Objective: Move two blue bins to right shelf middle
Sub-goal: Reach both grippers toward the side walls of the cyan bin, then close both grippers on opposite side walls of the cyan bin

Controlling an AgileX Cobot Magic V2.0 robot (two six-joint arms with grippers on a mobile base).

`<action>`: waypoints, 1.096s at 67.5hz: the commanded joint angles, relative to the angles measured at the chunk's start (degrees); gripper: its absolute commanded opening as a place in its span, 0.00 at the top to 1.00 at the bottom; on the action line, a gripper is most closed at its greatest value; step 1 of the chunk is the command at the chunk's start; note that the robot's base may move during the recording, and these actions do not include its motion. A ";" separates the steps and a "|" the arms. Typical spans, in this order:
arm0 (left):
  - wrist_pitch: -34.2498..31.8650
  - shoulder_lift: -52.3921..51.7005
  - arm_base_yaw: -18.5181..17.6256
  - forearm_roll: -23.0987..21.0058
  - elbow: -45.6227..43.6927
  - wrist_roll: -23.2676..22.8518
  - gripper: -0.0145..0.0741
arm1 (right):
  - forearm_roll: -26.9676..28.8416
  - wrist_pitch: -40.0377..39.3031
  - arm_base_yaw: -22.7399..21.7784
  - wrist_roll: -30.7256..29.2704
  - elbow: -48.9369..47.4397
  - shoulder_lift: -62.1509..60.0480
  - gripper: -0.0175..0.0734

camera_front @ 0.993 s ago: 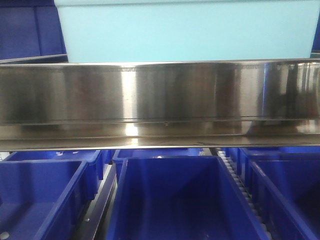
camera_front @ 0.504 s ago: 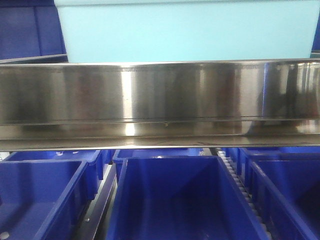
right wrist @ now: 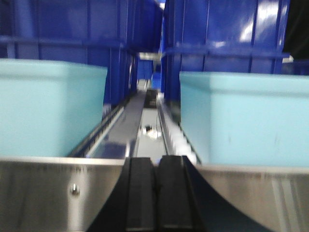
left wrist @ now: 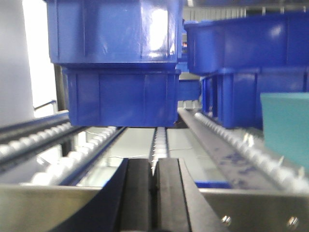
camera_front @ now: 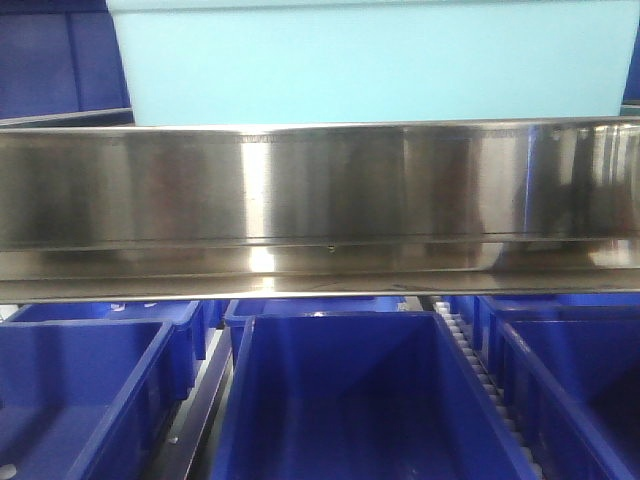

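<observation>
Two pale light-blue bins stand on a roller shelf in the right wrist view, one at the left (right wrist: 48, 106) and one at the right (right wrist: 246, 121), with a gap between them. My right gripper (right wrist: 156, 162) is shut and empty in front of the steel shelf lip, facing that gap. A pale blue bin (camera_front: 370, 60) fills the top of the front view above the steel rail. The corner of a pale blue bin (left wrist: 286, 128) shows at the right of the left wrist view. My left gripper (left wrist: 153, 164) is shut with nothing in it.
Dark blue bins (left wrist: 118, 63) are stacked on the roller lanes behind, and others (right wrist: 222, 34) stand behind the pale bins. More dark blue bins (camera_front: 360, 400) sit on the lower shelf under the steel rail (camera_front: 320, 200). Roller tracks (left wrist: 159, 140) run away from the left gripper.
</observation>
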 commanded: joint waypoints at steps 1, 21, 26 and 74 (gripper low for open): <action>-1.73 -0.19 -0.03 -3.75 -0.12 -0.56 0.96 | -0.47 -4.30 0.15 0.40 0.00 -0.16 0.99; 3.92 -0.19 -0.03 -5.70 -8.53 -0.56 0.94 | -0.26 7.51 0.15 1.28 -15.06 -0.16 0.99; 11.31 1.77 -0.03 -4.60 -14.60 -0.56 0.86 | -0.26 11.94 0.15 1.28 -20.51 2.25 0.98; 37.44 33.92 -12.08 -4.71 -46.38 0.42 0.18 | -0.39 24.68 2.29 1.28 -43.91 34.01 0.18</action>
